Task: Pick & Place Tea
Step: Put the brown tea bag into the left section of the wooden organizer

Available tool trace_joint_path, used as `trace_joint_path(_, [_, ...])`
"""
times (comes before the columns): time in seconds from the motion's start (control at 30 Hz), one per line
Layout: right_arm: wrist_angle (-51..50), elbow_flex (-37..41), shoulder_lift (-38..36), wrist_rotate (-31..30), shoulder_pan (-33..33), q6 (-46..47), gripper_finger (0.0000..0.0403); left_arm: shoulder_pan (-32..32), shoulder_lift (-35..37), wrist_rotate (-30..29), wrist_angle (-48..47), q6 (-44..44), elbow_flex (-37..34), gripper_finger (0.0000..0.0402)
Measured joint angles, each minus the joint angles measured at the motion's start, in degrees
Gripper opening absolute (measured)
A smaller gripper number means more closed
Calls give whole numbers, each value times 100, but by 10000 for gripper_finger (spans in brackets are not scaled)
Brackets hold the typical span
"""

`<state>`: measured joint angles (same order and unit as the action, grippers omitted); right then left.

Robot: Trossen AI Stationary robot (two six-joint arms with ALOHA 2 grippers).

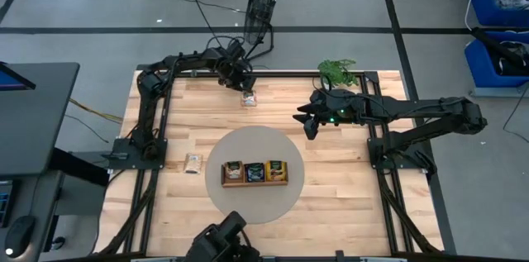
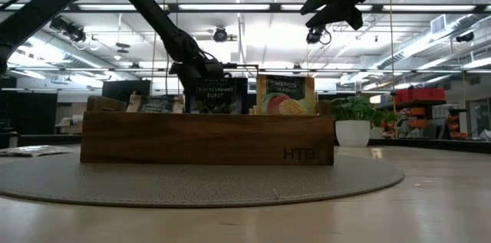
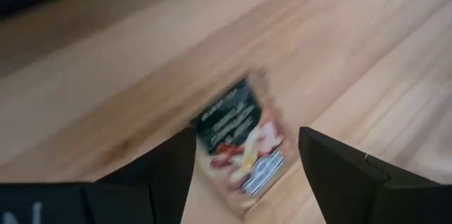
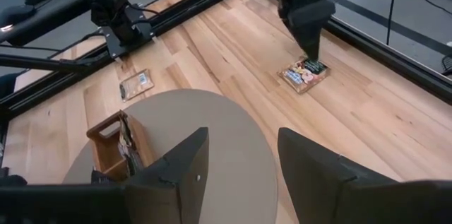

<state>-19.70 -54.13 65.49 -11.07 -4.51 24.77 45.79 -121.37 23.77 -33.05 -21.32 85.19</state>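
Note:
A tea sachet (image 1: 248,99) with a dark top and a pale printed picture lies flat on the wooden table near its far edge. My left gripper (image 1: 245,88) hangs open just over it, pointing steeply down; in the left wrist view the sachet (image 3: 240,150) lies between the two fingers, and no touch shows. Another pale sachet (image 1: 193,163) lies flat at the table's left. The wooden tray (image 1: 254,181) on the round grey mat (image 1: 256,142) holds three sachets standing upright (image 2: 219,95). My right gripper (image 1: 307,126) hovers open, high over the mat's far right.
A small potted plant (image 1: 339,70) stands at the table's far right edge, and a wire fan (image 1: 260,6) stands on the floor beyond the far edge. Black frame rails (image 4: 212,1) run along the table's edges. Bare wood lies between the mat and the far sachet.

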Motion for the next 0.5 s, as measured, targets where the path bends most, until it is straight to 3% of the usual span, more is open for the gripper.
trace_joint_path(0.5, [-59,2,-2,-7,-32,-1,178,-300,-110,-965,-447,747,17,241])
